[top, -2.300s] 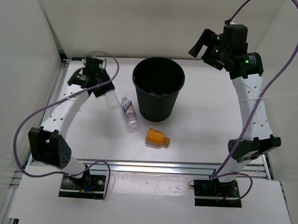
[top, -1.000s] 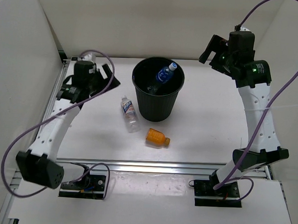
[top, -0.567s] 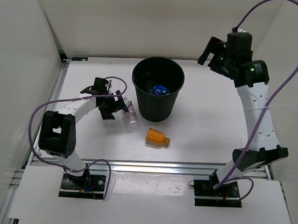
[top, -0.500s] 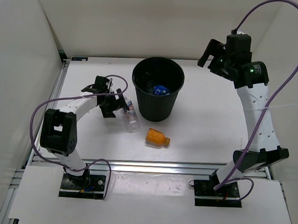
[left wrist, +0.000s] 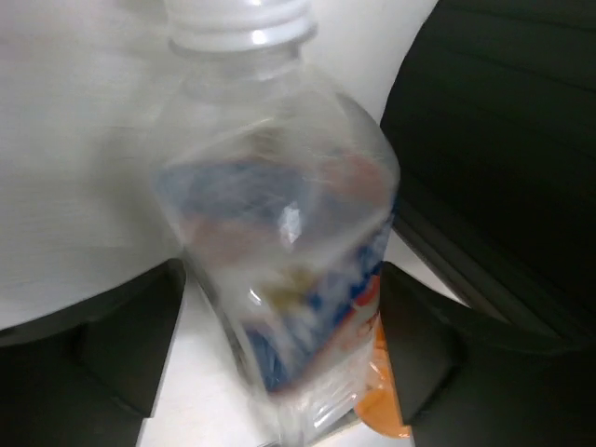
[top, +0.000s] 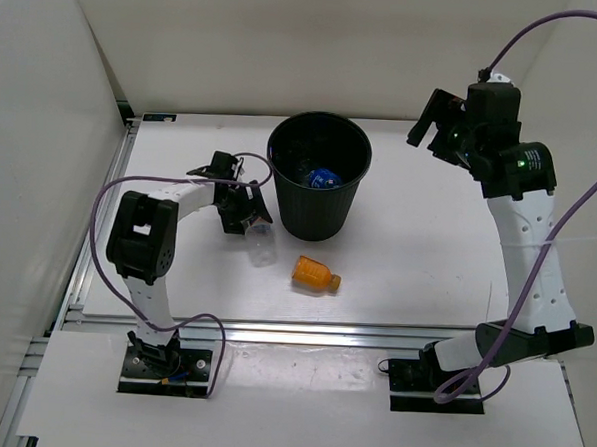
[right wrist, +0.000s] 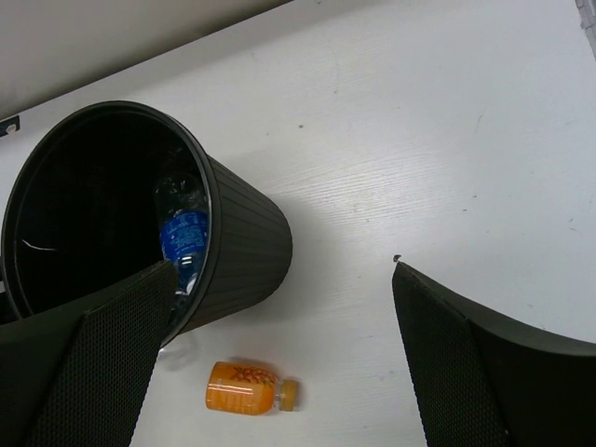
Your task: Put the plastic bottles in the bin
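Note:
The black bin [top: 315, 209] stands at mid-table, and a blue-label bottle [top: 326, 176] lies inside it, also seen in the right wrist view [right wrist: 182, 237]. To its left a clear bottle with a white label [top: 262, 244] lies on the table, cap toward the back. My left gripper [top: 244, 213] is low over it and open, with a jaw close on each side of the blurred bottle [left wrist: 279, 214]. The squat orange bottle [top: 316, 275] lies on its side in front of the bin. High at the back right hangs my right gripper [top: 432, 115], open and holding nothing.
The bin's ribbed wall [left wrist: 503, 140] stands right beside the left gripper. White walls close off the back and both sides. A metal rail [top: 303, 334] runs along the table's near edge.
The blue-label bottle has dropped into the bin. My left arm came down from the back left onto the white-label bottle and its jaws are narrowing. The right arm drifted slightly right.

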Controlling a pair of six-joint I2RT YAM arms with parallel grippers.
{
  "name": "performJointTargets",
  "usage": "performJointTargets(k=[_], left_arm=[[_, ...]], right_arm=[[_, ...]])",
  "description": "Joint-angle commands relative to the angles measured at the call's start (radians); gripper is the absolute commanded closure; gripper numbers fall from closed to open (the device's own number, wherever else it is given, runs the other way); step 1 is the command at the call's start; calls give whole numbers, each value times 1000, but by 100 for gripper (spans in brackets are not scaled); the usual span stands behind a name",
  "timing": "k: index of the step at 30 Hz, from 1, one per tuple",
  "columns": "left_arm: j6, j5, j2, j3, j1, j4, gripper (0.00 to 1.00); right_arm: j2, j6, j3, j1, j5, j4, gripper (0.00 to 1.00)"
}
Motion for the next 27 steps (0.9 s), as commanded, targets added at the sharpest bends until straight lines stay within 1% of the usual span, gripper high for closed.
performJointTargets(k=[1,3,4,7,8,9,10,11,12,13,14,15,16,17,18,19,20,21,22,23,27], left_arm=[[5,39,7,-37,-5,-1,12],[14,51,8,-58,-5,-1,20],[14,42,-8,-83,-5,-1,28],[14,-1,-89,-117,24,-1,45],[2,-10,-118,-138,35,-1,53],[-9,-10,-184,-147,50,-17,56],[-56,-24,-224,-156,85,-34,56],[-81,-33,-268,-179,102,-66,53],[-124,-33,-366,-180,118,-81,53],[-144,-44,-415,-180,141,-95,53],[-161,-73,-460,-180,141,-110,53],[-179,-85,-536,-137,153,-123,53],[-204,-94,-566,-105,153,-123,52],[-204,-116,-583,-60,153,-123,51],[-204,-116,-583,51,153,-123,51],[-184,-105,-562,122,153,-123,51],[-166,-58,-530,199,130,-123,51],[-152,-30,-491,353,118,-123,51],[-143,0,-412,424,104,-123,51],[-130,43,-332,557,69,-123,50],[-130,82,-183,757,-39,-123,48]], right_arm=[[-36,-28,-29,-5,46,26,0],[-45,-28,-40,-5,55,26,0],[-45,-28,-40,-5,56,26,0],[-45,-28,-50,-5,56,26,0],[-45,-28,-50,-5,56,26,0],[-45,-28,-50,-5,56,26,0],[-45,-28,-50,-5,56,26,0],[-36,-28,-41,-5,56,26,0],[-36,-28,-41,-5,56,26,0],[-36,-28,-41,-5,56,26,0],[-36,-28,-41,-5,56,26,0],[-26,-19,-41,-5,56,26,0],[-26,-18,-41,-5,46,26,0],[-15,-9,-41,-5,46,26,0],[-15,0,-31,-5,34,26,0],[-4,0,-21,-5,14,17,0],[-4,0,-21,-5,14,16,0],[7,11,-12,-5,0,16,0],[19,11,-1,-5,0,16,0],[28,21,-1,-5,-12,16,0],[39,31,8,-5,-23,16,0]])
